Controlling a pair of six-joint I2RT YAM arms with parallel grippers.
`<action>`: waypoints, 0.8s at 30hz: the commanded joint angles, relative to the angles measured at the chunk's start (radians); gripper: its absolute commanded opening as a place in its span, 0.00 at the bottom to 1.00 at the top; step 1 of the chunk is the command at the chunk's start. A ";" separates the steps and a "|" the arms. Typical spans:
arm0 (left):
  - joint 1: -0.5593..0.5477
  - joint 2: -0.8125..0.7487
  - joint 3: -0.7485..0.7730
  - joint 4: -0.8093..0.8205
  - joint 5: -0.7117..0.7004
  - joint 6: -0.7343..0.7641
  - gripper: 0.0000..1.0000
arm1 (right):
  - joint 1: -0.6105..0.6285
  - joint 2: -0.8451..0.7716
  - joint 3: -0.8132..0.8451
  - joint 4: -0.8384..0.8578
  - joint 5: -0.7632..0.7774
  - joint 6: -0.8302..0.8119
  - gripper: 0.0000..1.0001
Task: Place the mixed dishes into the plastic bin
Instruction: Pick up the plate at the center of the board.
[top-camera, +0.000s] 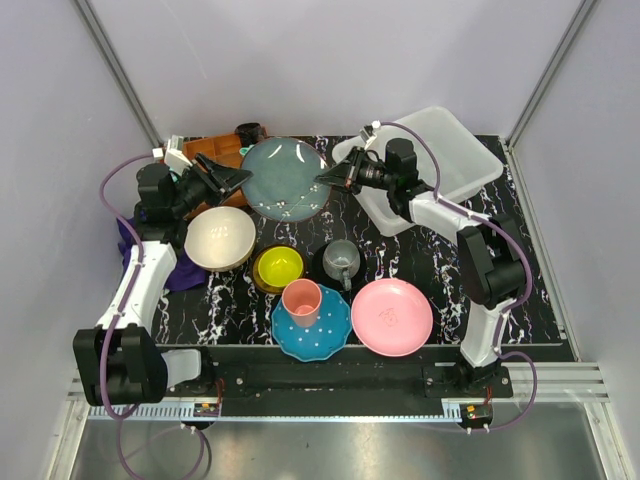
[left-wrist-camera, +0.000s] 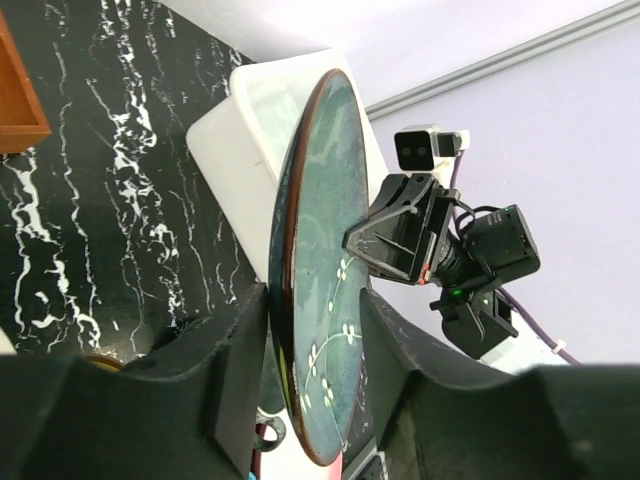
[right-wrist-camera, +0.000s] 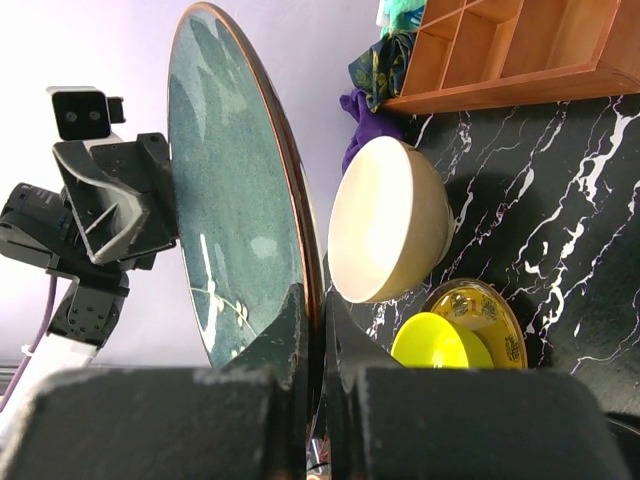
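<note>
The grey-blue plate (top-camera: 285, 178) hangs on edge above the table's back middle, between both grippers. My right gripper (top-camera: 325, 178) is shut on its right rim; in the right wrist view the fingers (right-wrist-camera: 295, 320) pinch the rim of the plate (right-wrist-camera: 225, 200). My left gripper (top-camera: 240, 178) straddles the left rim with its jaws open, and a gap shows beside the plate (left-wrist-camera: 320, 230). The plastic bin (top-camera: 470, 160) stands at the back right. On the table are the cream bowl (top-camera: 220, 238), yellow bowl (top-camera: 278, 266), grey mug (top-camera: 342, 260), pink cup (top-camera: 301, 298), blue dotted plate (top-camera: 330, 335) and pink plate (top-camera: 392, 316).
A brown wooden compartment tray (top-camera: 205, 152) sits at the back left behind my left gripper. A purple cloth (top-camera: 185, 272) lies at the left under the cream bowl's edge. The pink cup stands on the blue dotted plate. Walls enclose the table on three sides.
</note>
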 joint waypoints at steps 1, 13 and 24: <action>0.003 -0.044 -0.004 0.140 0.037 -0.024 0.48 | 0.000 -0.128 0.000 0.084 -0.022 0.023 0.00; 0.003 -0.034 -0.034 0.143 0.037 -0.015 0.64 | -0.006 -0.179 -0.029 0.090 0.008 0.050 0.00; 0.003 -0.027 -0.033 0.102 0.034 0.020 0.99 | -0.129 -0.219 -0.076 0.021 0.035 0.043 0.00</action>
